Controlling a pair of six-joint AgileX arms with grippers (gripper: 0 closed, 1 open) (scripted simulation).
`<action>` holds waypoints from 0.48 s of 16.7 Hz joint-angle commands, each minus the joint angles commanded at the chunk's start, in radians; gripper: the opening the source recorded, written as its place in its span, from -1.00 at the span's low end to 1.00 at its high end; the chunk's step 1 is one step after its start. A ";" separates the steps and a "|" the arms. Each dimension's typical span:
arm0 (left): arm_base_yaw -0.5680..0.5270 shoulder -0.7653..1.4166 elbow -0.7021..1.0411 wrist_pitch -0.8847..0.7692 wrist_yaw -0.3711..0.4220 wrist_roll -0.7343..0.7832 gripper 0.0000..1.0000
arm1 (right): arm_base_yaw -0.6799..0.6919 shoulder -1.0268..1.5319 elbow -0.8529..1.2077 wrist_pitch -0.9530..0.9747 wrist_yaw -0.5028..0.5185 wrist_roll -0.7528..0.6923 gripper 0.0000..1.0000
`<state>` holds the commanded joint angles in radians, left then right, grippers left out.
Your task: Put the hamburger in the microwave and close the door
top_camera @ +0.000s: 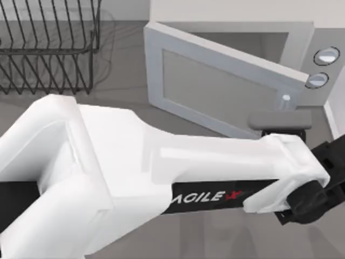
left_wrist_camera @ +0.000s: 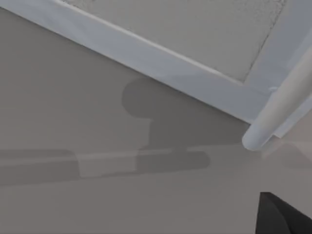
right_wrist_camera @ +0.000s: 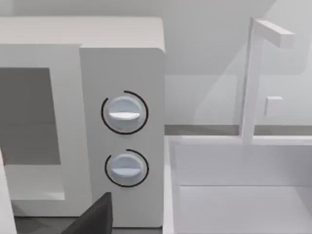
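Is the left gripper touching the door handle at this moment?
Cannot tell. In the top view the left gripper sits just below the handle of the door, and its fingers are hidden there. The left wrist view shows no contact plainly.

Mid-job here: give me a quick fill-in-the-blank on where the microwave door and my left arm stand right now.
1. The microwave's door stands partly ____, not latched.
2. The side panel carries ____ round dials.
3. The left arm reaches across the table toward the door's ____.
4. At the top view's upper left stands a black wire dish ____.

Missing words: open; two; handle; rack
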<state>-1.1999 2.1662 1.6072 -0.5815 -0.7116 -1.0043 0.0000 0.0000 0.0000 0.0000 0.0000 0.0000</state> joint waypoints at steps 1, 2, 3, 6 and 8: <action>0.012 0.012 0.011 0.001 0.005 0.012 -1.00 | 0.000 0.000 0.000 0.000 0.000 0.000 1.00; 0.027 0.029 0.030 0.006 0.012 0.030 -1.00 | 0.000 0.000 0.000 0.000 0.000 0.000 1.00; 0.042 0.047 0.051 0.013 0.021 0.049 -1.00 | 0.000 0.000 0.000 0.000 0.000 0.000 1.00; 0.086 0.085 0.112 0.035 0.045 0.102 -1.00 | 0.000 0.000 0.000 0.000 0.000 0.000 1.00; 0.116 0.112 0.145 0.045 0.058 0.132 -1.00 | 0.000 0.000 0.000 0.000 0.000 0.000 1.00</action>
<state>-1.0842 2.2787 1.7523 -0.5364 -0.6535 -0.8721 0.0000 0.0000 0.0000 0.0000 0.0000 0.0000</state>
